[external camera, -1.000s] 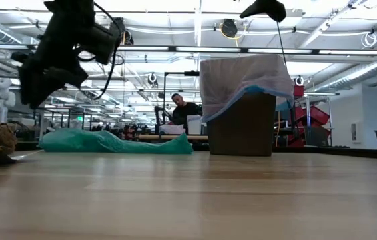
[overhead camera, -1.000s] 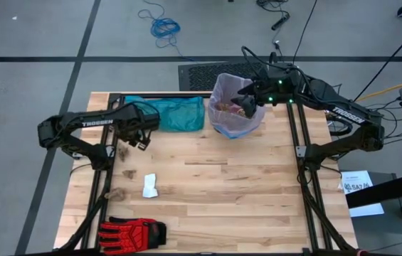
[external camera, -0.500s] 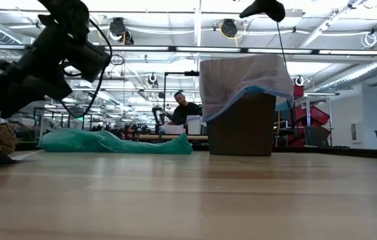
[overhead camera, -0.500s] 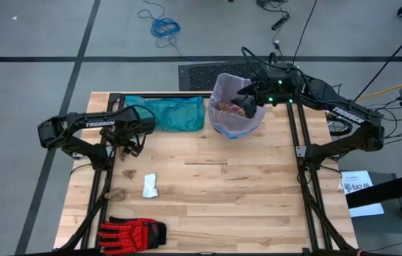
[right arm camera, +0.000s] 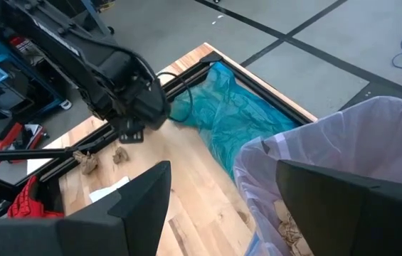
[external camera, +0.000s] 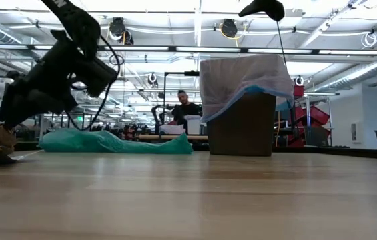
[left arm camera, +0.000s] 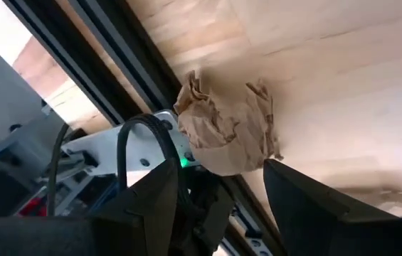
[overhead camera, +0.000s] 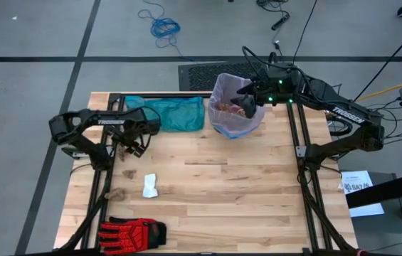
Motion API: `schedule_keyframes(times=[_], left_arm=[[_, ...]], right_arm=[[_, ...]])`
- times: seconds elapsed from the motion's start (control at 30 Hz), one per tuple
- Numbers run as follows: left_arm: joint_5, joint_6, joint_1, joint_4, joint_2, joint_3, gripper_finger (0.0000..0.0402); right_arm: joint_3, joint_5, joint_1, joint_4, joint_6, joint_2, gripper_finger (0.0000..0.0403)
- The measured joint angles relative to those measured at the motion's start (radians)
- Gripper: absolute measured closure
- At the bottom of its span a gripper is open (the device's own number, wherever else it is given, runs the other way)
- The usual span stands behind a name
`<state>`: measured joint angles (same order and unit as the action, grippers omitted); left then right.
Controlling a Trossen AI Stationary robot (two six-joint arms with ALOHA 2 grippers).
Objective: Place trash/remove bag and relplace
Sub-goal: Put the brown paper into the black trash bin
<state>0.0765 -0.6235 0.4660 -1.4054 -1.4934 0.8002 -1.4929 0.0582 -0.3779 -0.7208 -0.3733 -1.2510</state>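
Fingers of my left gripper (left arm camera: 218, 192) are spread and hold nothing, hanging just above a crumpled ball of brown paper (left arm camera: 228, 129) that lies on the table (overhead camera: 222, 185) beside the dark frame rail; in the high view that gripper (overhead camera: 135, 144) sits at the left of the frame, below the teal-green bag (overhead camera: 168, 112). My right gripper (overhead camera: 245, 99) is at the upper middle of the high view, over the mouth of the bin, its fingers also apart and empty. The bag (overhead camera: 235, 107), pale pink-lavender and translucent, lines that bin and folds down over its rim; in the low view it drapes the dark bin (external camera: 240, 123) right of center, with a blue edge showing at the fold. Brown scraps show inside it in the high view. Toward the lower left of the high view lie a white crumpled paper (overhead camera: 149, 186), a second brown scrap (overhead camera: 116, 193) and a red glove (overhead camera: 134, 232). A person (external camera: 185, 107) stands far behind the table in the low view.
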Motion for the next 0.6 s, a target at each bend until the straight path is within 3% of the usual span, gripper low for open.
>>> schedule_keyframes(times=[0.27, 0.37, 0.53, 0.6], left_arm=[[-0.117, 0.035, -0.001, 0.245, -0.083, -0.009, 0.0218], [-0.164, 0.053, -0.002, 0.323, -0.111, -0.009, 0.0264], [-0.251, 0.081, -0.023, 0.415, -0.120, -0.005, 0.0381], [-0.261, 0.083, -0.036, 0.444, -0.113, 0.013, 0.0391]], right_arm=[[0.000, 0.000, 0.000, -0.001, -0.006, 0.000, 0.0154], [0.000, 0.000, 0.000, -0.002, -0.007, 0.000, 0.0154], [0.000, 0.000, 0.000, -0.003, -0.026, 0.000, 0.0154], [0.000, 0.000, 0.000, -0.003, -0.030, 0.000, 0.0154]])
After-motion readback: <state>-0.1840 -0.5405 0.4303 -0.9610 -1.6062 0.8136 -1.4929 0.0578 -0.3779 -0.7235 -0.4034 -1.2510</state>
